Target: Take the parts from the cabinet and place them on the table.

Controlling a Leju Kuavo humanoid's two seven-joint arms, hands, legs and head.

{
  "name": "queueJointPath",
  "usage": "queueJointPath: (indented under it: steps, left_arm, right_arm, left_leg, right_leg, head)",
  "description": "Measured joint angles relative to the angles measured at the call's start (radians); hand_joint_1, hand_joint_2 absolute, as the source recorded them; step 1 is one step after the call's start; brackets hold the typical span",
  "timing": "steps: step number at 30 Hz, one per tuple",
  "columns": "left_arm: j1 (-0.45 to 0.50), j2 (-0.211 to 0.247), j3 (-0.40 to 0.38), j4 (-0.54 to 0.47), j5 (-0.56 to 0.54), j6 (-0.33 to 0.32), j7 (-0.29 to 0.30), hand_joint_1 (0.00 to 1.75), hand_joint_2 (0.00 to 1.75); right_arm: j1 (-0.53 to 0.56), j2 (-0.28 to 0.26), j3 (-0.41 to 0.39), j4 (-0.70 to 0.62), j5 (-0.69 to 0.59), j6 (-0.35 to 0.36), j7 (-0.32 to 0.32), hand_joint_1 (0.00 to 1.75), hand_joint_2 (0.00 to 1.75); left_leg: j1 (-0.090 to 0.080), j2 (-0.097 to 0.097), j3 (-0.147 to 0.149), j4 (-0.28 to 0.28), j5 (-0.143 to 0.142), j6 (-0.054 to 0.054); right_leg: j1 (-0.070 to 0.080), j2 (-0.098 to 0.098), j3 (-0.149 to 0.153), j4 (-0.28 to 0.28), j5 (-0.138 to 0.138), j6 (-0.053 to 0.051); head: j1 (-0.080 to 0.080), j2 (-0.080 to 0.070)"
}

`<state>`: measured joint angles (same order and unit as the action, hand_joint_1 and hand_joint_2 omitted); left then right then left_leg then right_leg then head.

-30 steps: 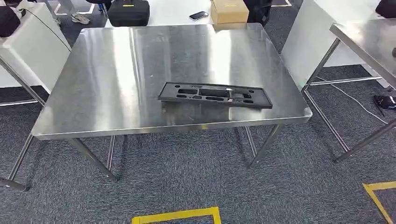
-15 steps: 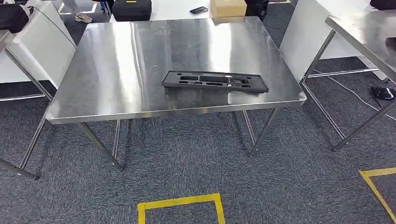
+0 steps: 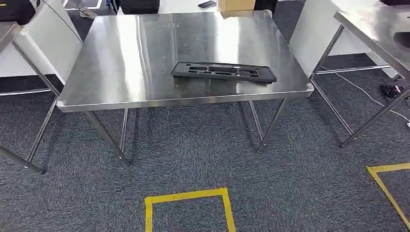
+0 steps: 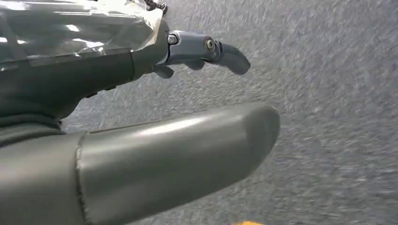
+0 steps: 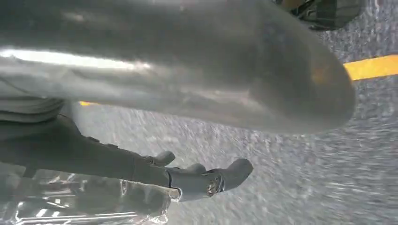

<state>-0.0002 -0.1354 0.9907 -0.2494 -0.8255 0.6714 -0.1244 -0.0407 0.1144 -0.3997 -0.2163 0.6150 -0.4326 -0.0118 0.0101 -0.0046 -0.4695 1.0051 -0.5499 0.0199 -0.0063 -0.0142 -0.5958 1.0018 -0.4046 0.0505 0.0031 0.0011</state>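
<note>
A flat black plastic part (image 3: 224, 71) with several cut-outs lies on the steel table (image 3: 121, 58), near its front edge and right of the middle. My left hand (image 4: 141, 75) hangs over grey carpet, its thumb and fingers (image 4: 220, 51) apart and holding nothing. My right hand (image 5: 141, 171) also hangs above the carpet, fingers (image 5: 220, 178) stretched out and nothing in its grasp.
A second steel table (image 3: 377, 29) stands at the right with a cable (image 3: 367, 96) on the floor beside it. A white desk stands at the left. Yellow tape (image 3: 188, 203) marks a square on the carpet in front of me.
The whole picture has shifted: the camera has moved back from the table, which now sits higher and smaller in view. The black part has stayed in place on the table.
</note>
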Motion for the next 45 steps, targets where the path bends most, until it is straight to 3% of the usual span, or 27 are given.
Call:
queueJointPath:
  steps: [1, 2, 3, 5, 7, 8, 10, 12, 13, 15, 17, 19, 21, 23, 26, 27, 30, 32, 33, 34, 35, 37, 39, 41, 42, 43, 45]
  left_arm:
    - [0.000, -0.001, -0.001, 0.010, 0.001, 0.000, -0.002, 0.00, 0.00]
    - [-0.002, -0.002, -0.003, 0.017, -0.001, -0.002, -0.010, 0.00, 0.00]
    - [-0.003, -0.001, -0.009, 0.019, -0.004, -0.002, -0.023, 0.00, 0.00]
    - [-0.002, 0.002, -0.021, 0.026, -0.016, -0.008, -0.050, 0.00, 0.00]
    - [-0.002, 0.003, -0.029, 0.028, -0.023, -0.008, -0.066, 0.00, 0.00]
    - [-0.002, 0.004, -0.032, 0.030, -0.024, -0.008, -0.074, 0.00, 0.00]
    - [-0.002, 0.004, -0.037, 0.032, -0.024, -0.008, -0.081, 0.00, 0.00]
    - [-0.003, 0.004, -0.042, 0.034, -0.018, -0.009, -0.091, 0.00, 0.00]
    - [-0.003, 0.004, -0.042, 0.034, -0.011, -0.008, -0.095, 0.00, 0.00]
    - [-0.004, 0.004, -0.041, 0.034, 0.003, -0.005, -0.102, 0.00, 0.00]
    - [-0.003, 0.004, -0.040, 0.034, 0.012, -0.002, -0.108, 0.00, 0.00]
    - [-0.003, 0.003, -0.040, 0.034, 0.019, 0.003, -0.110, 0.00, 0.00]
    - [-0.003, 0.003, -0.039, 0.034, 0.021, 0.005, -0.113, 0.00, 0.00]
    - [-0.003, 0.004, -0.037, 0.034, 0.022, 0.007, -0.113, 0.00, 0.00]
    - [-0.006, 0.006, -0.033, 0.034, 0.020, 0.008, -0.113, 0.00, 0.00]
    - [-0.010, 0.006, -0.032, 0.034, 0.020, 0.008, -0.113, 0.00, 0.00]
    - [-0.009, 0.007, -0.031, 0.034, 0.019, 0.010, -0.115, 0.00, 0.00]
    - [-0.009, 0.007, -0.028, 0.034, 0.019, 0.010, -0.115, 0.00, 0.00]
    - [-0.011, 0.005, -0.025, 0.034, 0.019, 0.011, -0.115, 0.00, 0.00]
    - [-0.015, 0.006, -0.025, 0.033, 0.019, 0.011, -0.115, 0.00, 0.00]
    - [-0.015, 0.007, -0.024, 0.033, 0.019, 0.011, -0.115, 0.00, 0.00]
    - [-0.015, 0.007, -0.023, 0.033, 0.019, 0.011, -0.115, 0.00, 0.00]
    - [-0.015, 0.007, -0.023, 0.033, 0.019, 0.011, -0.116, 0.00, 0.00]
    - [-0.015, 0.005, -0.023, 0.033, 0.019, 0.010, -0.127, 0.00, 0.00]
    - [-0.016, 0.006, -0.022, 0.033, 0.019, 0.010, -0.136, 0.00, 0.00]
    - [-0.016, 0.005, -0.022, 0.033, 0.019, 0.008, -0.143, 0.00, 0.00]
    - [-0.015, 0.006, -0.020, 0.033, 0.021, 0.005, -0.158, 0.00, 0.00]
  right_arm:
    - [-0.002, -0.002, 0.013, 0.003, 0.012, 0.000, 0.004, 0.00, 0.00]
    - [-0.006, -0.005, 0.025, 0.005, 0.021, 0.003, 0.005, 0.00, 0.00]
    - [-0.008, -0.005, 0.037, 0.006, 0.027, 0.011, 0.004, 0.00, 0.00]
    - [-0.012, -0.007, 0.056, 0.008, 0.033, 0.022, -0.001, 0.00, 0.00]
    - [-0.012, -0.010, 0.067, 0.010, 0.028, 0.028, -0.007, 0.00, 0.00]
    - [-0.011, -0.011, 0.068, 0.011, 0.025, 0.028, -0.010, 0.00, 0.00]
    - [-0.010, -0.015, 0.069, 0.011, 0.019, 0.028, -0.019, 0.00, 0.00]
    - [-0.014, -0.018, 0.073, 0.011, 0.016, 0.024, -0.028, 0.00, 0.00]
    - [-0.016, -0.019, 0.074, 0.012, 0.012, 0.023, -0.035, 0.00, 0.00]
    - [-0.016, -0.020, 0.074, 0.012, 0.003, 0.023, -0.049, 0.00, 0.00]
    - [-0.021, -0.022, 0.074, 0.013, -0.003, 0.020, -0.056, 0.00, 0.00]
    - [-0.029, -0.024, 0.074, 0.013, -0.009, 0.010, -0.074, 0.00, 0.00]
    - [-0.035, -0.025, 0.074, 0.013, -0.022, 0.004, -0.094, 0.00, 0.00]
    - [-0.039, -0.029, 0.073, 0.013, -0.034, 0.002, -0.112, 0.00, 0.00]
    - [-0.047, -0.034, 0.073, 0.012, -0.048, 0.001, -0.130, 0.00, 0.00]
    - [-0.050, -0.035, 0.072, 0.011, -0.053, 0.001, -0.133, 0.00, 0.00]
    - [-0.057, -0.037, 0.067, 0.011, -0.061, 0.001, -0.138, 0.00, 0.00]
    - [-0.055, -0.041, 0.066, 0.011, -0.063, 0.001, -0.140, 0.00, 0.00]
    - [-0.055, -0.048, 0.065, 0.011, -0.064, 0.001, -0.140, 0.00, 0.00]
    - [-0.055, -0.047, 0.065, 0.011, -0.064, 0.001, -0.141, 0.00, 0.00]
    - [-0.058, -0.049, 0.065, 0.011, -0.064, 0.002, -0.141, 0.00, 0.00]
    - [-0.058, -0.051, 0.065, 0.011, -0.065, 0.002, -0.141, 0.00, 0.00]
    - [-0.056, -0.051, 0.065, 0.011, -0.065, 0.002, -0.141, 0.00, 0.00]
    - [-0.059, -0.053, 0.065, 0.011, -0.069, 0.002, -0.141, 0.00, 0.00]
    - [-0.061, -0.055, 0.064, 0.011, -0.075, 0.002, -0.138, 0.00, 0.00]
    - [-0.061, -0.056, 0.063, 0.011, -0.082, 0.001, -0.135, 0.00, 0.00]
    - [-0.052, -0.058, 0.053, 0.012, -0.100, 0.000, -0.127, 0.00, 0.00]
  left_leg:
    - [0.005, 0.004, -0.009, -0.009, 0.014, 0.017]
    - [0.005, 0.011, -0.019, -0.009, 0.025, 0.028]
    - [0.005, 0.010, -0.033, -0.009, 0.035, 0.038]
    - [0.003, 0.012, -0.062, -0.007, 0.057, 0.039]
    - [0.003, 0.015, -0.089, -0.005, 0.078, 0.037]
    - [0.003, 0.015, -0.101, -0.005, 0.087, 0.034]
    - [0.003, 0.016, -0.118, -0.004, 0.103, 0.028]
    - [-0.003, 0.016, -0.124, -0.001, 0.116, 0.016]
    - [-0.003, 0.019, -0.126, -0.001, 0.126, 0.010]
    - [0.000, 0.019, -0.126, -0.005, 0.140, -0.003]
    - [0.006, 0.013, -0.139, 0.012, 0.121, -0.013]
    - [0.007, 0.010, -0.177, 0.126, 0.007, -0.019]
    - [0.008, 0.006, -0.218, 0.269, -0.066, -0.026]
    - [0.010, 0.006, -0.196, 0.286, -0.045, -0.029]
    - [0.015, 0.007, -0.034, 0.044, 0.040, -0.026]
    - [0.011, 0.005, -0.012, 0.010, 0.013, -0.022]
    - [0.001, 0.002, -0.039, 0.012, 0.029, -0.005]
    - [0.007, 0.004, -0.062, -0.007, 0.052, 0.021]
    - [0.007, 0.009, -0.060, -0.006, 0.062, 0.027]
    - [0.009, 0.008, -0.076, -0.006, 0.072, 0.035]
    - [0.005, 0.007, -0.092, -0.006, 0.085, 0.033]
    - [0.003, 0.009, -0.122, -0.004, 0.107, 0.033]
    - [0.004, 0.011, -0.146, -0.004, 0.126, 0.030]
    - [0.005, 0.011, -0.168, -0.004, 0.148, 0.022]
    - [0.004, 0.010, -0.174, -0.003, 0.159, 0.015]
    - [0.001, 0.010, -0.180, -0.002, 0.169, 0.007]
    - [0.004, 0.011, -0.178, -0.012, 0.191, -0.005]
  right_leg:
    - [0.002, 0.001, -0.014, 0.004, 0.001, 0.005]
    - [-0.004, 0.003, -0.022, 0.024, -0.026, 0.002]
    - [-0.004, 0.006, -0.044, 0.075, -0.082, -0.008]
    - [-0.004, 0.009, -0.083, 0.223, -0.177, -0.017]
    - [-0.005, 0.009, -0.088, 0.316, -0.192, -0.001]
    - [-0.006, 0.009, -0.058, 0.297, -0.169, 0.013]
    - [-0.008, 0.009, 0.057, 0.148, -0.119, 0.029]
    - [-0.002, 0.010, 0.184, -0.038, -0.136, 0.014]
    - [0.005, 0.012, 0.184, -0.055, -0.142, 0.006]
    - [0.008, 0.012, 0.167, -0.048, -0.139, -0.003]
    - [-0.011, 0.008, 0.156, -0.053, -0.122, -0.029]
    - [-0.006, 0.006, 0.137, -0.053, -0.107, -0.052]
    - [-0.003, 0.003, 0.118, -0.051, -0.093, -0.055]
    - [-0.002, 0.001, 0.103, -0.044, -0.081, -0.050]
    - [-0.004, 0.002, 0.082, -0.014, -0.078, -0.044]
    - [0.001, 0.001, 0.069, -0.005, -0.076, -0.040]
    - [0.004, 0.000, 0.054, 0.001, -0.060, -0.016]
    - [0.012, 0.009, 0.050, 0.011, -0.056, -0.002]
    - [0.002, 0.013, 0.020, 0.036, -0.086, -0.006]
    - [0.006, 0.016, -0.004, 0.098, -0.138, -0.018]
    - [0.005, 0.015, -0.029, 0.176, -0.186, -0.025]
    - [0.004, 0.015, -0.055, 0.300, -0.235, -0.022]
    - [-0.001, 0.015, -0.003, 0.259, -0.198, 0.001]
    - [-0.008, 0.015, 0.119, 0.079, -0.144, 0.019]
    - [-0.009, 0.015, 0.181, -0.018, -0.156, 0.012]
    - [0.002, 0.019, 0.210, -0.072, -0.166, 0.002]
    - [0.006, 0.021, 0.183, -0.056, -0.155, -0.010]
  head:
    - [-0.001, 0.000]
    - [0.000, 0.000]
    - [0.005, 0.000]
    - [0.005, 0.000]
    - [0.005, 0.000]
    - [0.006, 0.000]
    - [0.005, 0.000]
    - [0.007, 0.000]
    - [0.003, 0.000]
    - [0.005, 0.000]
    - [0.006, 0.000]
    - [-0.001, 0.000]
    - [-0.001, 0.000]
    - [-0.002, 0.000]
    - [-0.002, 0.000]
    - [-0.002, 0.000]
    - [-0.003, 0.000]
    - [-0.002, 0.000]
    - [-0.002, 0.000]
    - [0.013, 0.000]
    - [0.016, 0.000]
    - [0.016, 0.000]
    - [0.016, 0.000]
    - [0.016, 0.000]
    - [0.017, 0.000]
    - [0.015, 0.000]
    - [0.014, 0.000]
